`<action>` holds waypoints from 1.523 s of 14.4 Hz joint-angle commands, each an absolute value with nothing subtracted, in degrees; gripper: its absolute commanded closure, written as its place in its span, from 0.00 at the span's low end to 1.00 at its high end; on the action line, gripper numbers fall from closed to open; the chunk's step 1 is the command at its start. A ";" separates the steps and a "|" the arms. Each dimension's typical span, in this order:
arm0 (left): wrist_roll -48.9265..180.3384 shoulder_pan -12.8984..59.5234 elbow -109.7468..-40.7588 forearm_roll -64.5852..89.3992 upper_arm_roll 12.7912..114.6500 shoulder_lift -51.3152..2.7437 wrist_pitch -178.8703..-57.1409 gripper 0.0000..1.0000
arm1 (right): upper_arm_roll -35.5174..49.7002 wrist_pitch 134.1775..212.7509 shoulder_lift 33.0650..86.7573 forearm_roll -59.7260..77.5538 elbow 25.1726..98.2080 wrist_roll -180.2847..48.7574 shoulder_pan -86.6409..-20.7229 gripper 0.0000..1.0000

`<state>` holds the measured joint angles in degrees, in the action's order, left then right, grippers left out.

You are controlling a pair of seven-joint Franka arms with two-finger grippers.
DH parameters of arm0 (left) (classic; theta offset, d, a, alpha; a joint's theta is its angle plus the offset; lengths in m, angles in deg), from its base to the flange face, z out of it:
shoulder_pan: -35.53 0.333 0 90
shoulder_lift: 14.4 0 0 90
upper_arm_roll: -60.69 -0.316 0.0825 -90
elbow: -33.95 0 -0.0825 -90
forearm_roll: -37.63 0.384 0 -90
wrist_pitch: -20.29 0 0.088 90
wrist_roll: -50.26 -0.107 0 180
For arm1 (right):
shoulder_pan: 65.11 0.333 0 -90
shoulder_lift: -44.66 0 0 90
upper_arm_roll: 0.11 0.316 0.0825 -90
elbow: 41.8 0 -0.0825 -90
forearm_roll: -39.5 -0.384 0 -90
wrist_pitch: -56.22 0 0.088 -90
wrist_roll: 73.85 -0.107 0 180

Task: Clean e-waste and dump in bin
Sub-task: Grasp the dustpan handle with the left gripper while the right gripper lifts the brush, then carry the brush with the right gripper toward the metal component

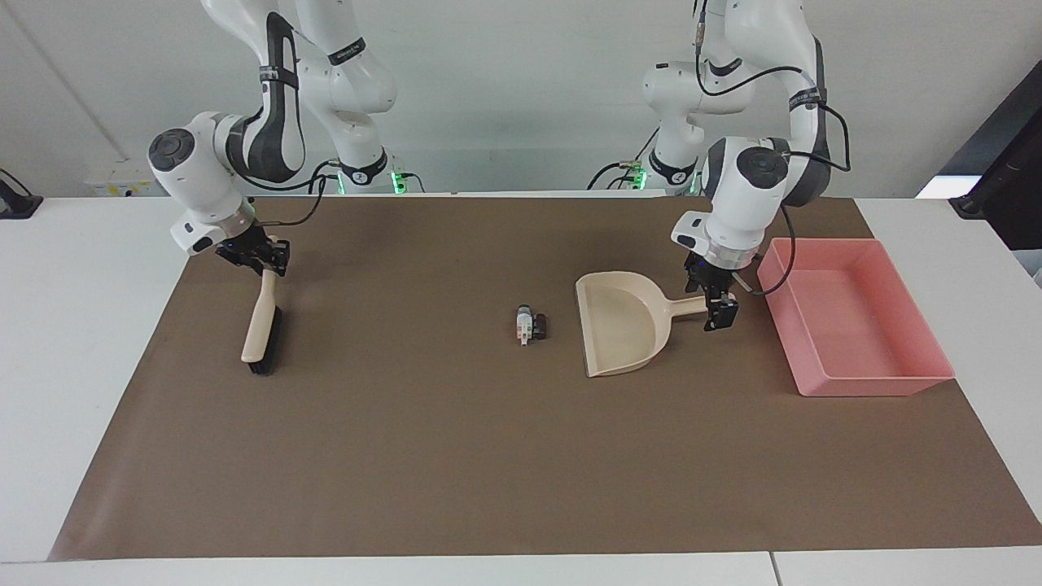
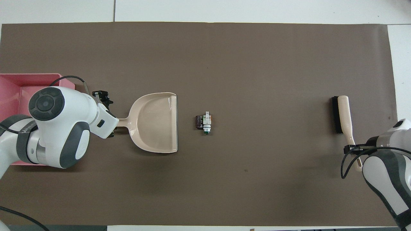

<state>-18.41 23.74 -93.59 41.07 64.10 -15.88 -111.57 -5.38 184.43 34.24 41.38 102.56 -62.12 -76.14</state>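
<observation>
Beige plastic dustpan (image 1: 623, 325) lies with its mouth toward the e-waste (image 1: 530, 325), mid-worktop just beside the lip, so sweeping can load it. My left claw (image 1: 713, 305) straddles its handle, wide open, gripping nothing. The pink bin (image 1: 879, 382) waits beside it for dumping. My right claw (image 1: 259, 257) is at the brush (image 1: 262, 330) handle; whether it grips I cannot tell. Overhead, my wrist partly hides the left claw; facing shows it.

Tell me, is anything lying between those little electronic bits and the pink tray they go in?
Yes: the dustpan lies flat on the mat between the e-waste and the bin, its open mouth facing the bits.
</observation>
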 commanded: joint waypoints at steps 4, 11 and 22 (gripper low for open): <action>-16.97 22.52 -97.27 42.29 63.59 -14.49 -113.48 0.01 | -4.86 183.58 34.99 40.73 100.59 -60.14 -77.24 1.00; -15.48 20.50 -97.98 42.29 63.59 -14.23 -113.75 0.06 | -4.33 169.98 34.99 39.59 89.89 -64.95 -70.94 1.00; -14.42 20.32 -98.42 42.29 63.59 -13.79 -113.48 0.89 | -4.24 161.07 44.20 40.21 77.04 -101.34 -37.26 1.00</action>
